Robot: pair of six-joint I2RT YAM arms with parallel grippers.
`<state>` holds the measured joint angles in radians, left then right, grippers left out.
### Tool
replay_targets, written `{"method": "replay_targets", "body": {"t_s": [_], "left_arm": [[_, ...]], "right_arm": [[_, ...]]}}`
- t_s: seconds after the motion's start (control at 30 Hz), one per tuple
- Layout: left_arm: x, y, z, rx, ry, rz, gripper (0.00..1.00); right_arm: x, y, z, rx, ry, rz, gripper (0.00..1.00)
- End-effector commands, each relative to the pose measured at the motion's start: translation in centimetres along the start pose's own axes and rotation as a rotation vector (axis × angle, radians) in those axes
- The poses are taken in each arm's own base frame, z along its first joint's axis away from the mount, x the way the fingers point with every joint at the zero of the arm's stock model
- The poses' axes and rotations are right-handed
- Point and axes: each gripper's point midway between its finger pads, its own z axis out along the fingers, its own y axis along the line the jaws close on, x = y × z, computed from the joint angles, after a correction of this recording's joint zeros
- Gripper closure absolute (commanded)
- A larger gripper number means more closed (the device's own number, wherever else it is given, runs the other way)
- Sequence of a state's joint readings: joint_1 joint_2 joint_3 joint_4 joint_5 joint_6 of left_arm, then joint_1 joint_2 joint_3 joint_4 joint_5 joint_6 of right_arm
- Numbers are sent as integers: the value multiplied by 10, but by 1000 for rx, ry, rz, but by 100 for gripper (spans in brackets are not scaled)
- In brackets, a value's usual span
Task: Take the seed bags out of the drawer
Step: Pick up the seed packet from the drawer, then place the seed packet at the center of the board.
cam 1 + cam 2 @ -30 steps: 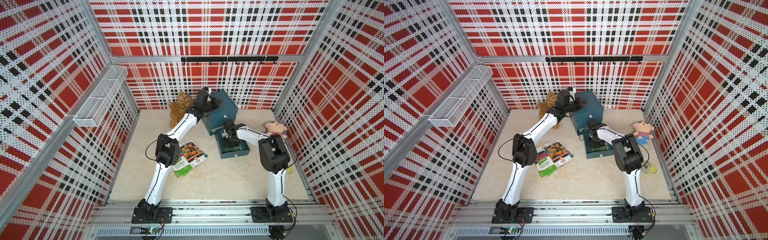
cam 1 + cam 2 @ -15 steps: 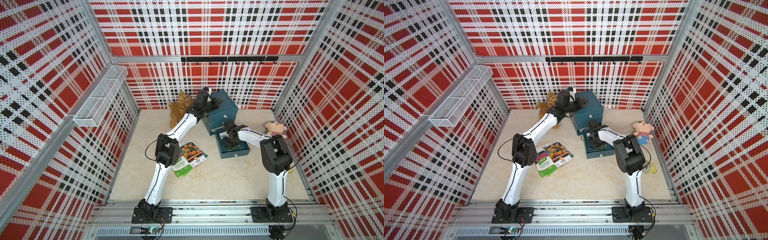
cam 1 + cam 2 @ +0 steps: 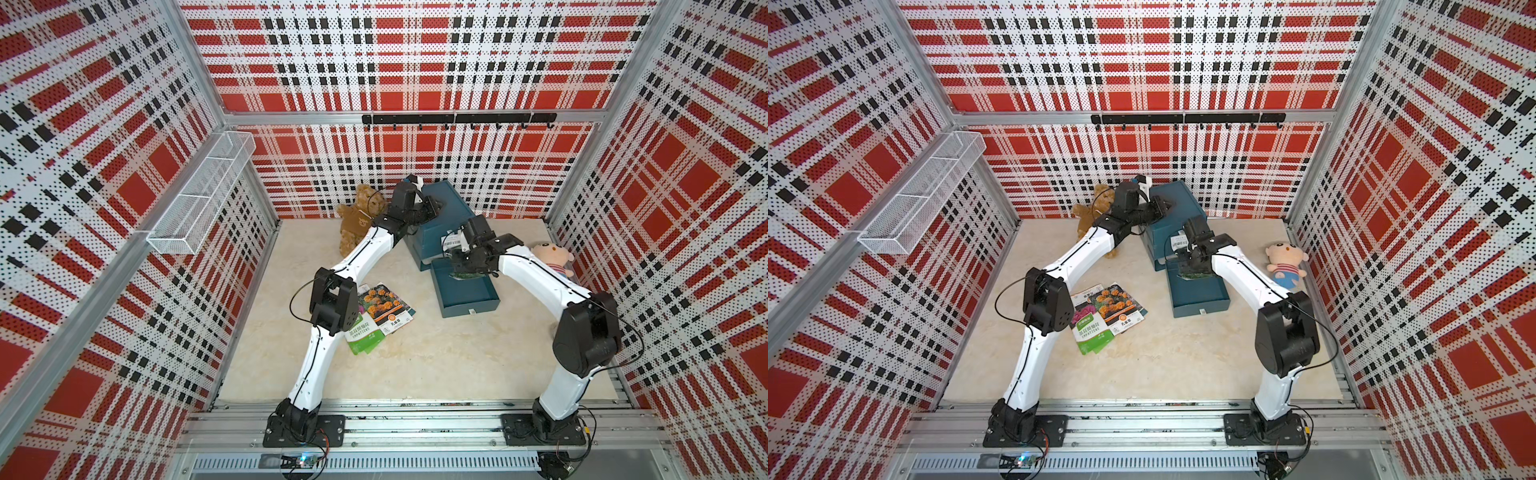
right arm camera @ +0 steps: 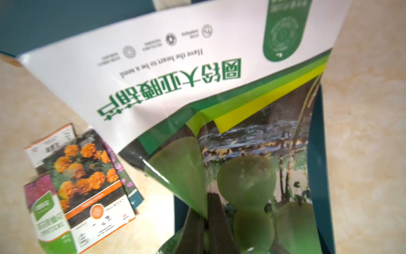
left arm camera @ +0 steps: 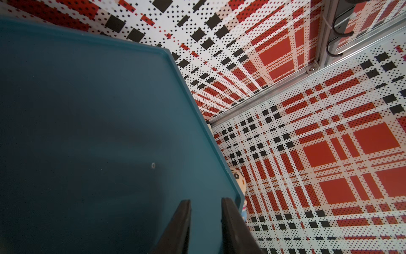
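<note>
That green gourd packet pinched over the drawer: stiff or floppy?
Probably floppy: the green gourd packet creases near the right tool. Likely light, since a pinch at one edge seems to hold it. Its glossy film may slip.

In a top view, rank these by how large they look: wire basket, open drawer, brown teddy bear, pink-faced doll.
1. wire basket, though it is mounted higher and nearer the camera
2. open drawer
3. brown teddy bear, partly hidden by the left arm
4. pink-faced doll

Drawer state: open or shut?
Open. In both top views the drawer sticks out in front of the teal cabinet, its bare floor exposed from above.
</note>
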<state>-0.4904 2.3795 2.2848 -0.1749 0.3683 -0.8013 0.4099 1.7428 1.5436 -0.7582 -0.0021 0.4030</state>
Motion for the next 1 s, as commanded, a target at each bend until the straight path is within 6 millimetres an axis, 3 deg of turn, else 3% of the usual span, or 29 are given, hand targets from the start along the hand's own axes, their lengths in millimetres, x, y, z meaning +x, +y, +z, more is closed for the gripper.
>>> {"method": "replay_targets", "body": {"t_s": [0.0, 0.13, 0.3, 0.37, 0.5, 0.6, 0.7, 0.83, 0.97], "left_arm": [[-32, -35, -32, 60, -60, 2, 71], [-73, -57, -70, 96, -156, -2, 71], [-112, -64, -130, 71, -262, 11, 71], [-122, -56, -156, 34, -298, 7, 71], [-126, -22, -203, -80, -351, -22, 71], [-127, 16, -236, -187, -382, -56, 70], [-114, 35, -245, -250, -359, -69, 70], [-96, 45, -234, -278, -311, -75, 71], [-87, 40, -213, -263, -273, -65, 71]], "right_arm": [[8, 19, -23, -79, 9, -48, 100], [27, 62, -33, -180, 31, -159, 100], [54, 121, -20, -279, 95, -260, 100], [66, 144, -10, -308, 124, -300, 100], [96, 192, 20, -358, 212, -399, 100], [120, 220, 41, -377, 278, -482, 100], [146, 226, 67, -356, 357, -523, 100], [164, 221, 86, -336, 413, -511, 97], [164, 220, 79, -357, 397, -483, 65]]}}
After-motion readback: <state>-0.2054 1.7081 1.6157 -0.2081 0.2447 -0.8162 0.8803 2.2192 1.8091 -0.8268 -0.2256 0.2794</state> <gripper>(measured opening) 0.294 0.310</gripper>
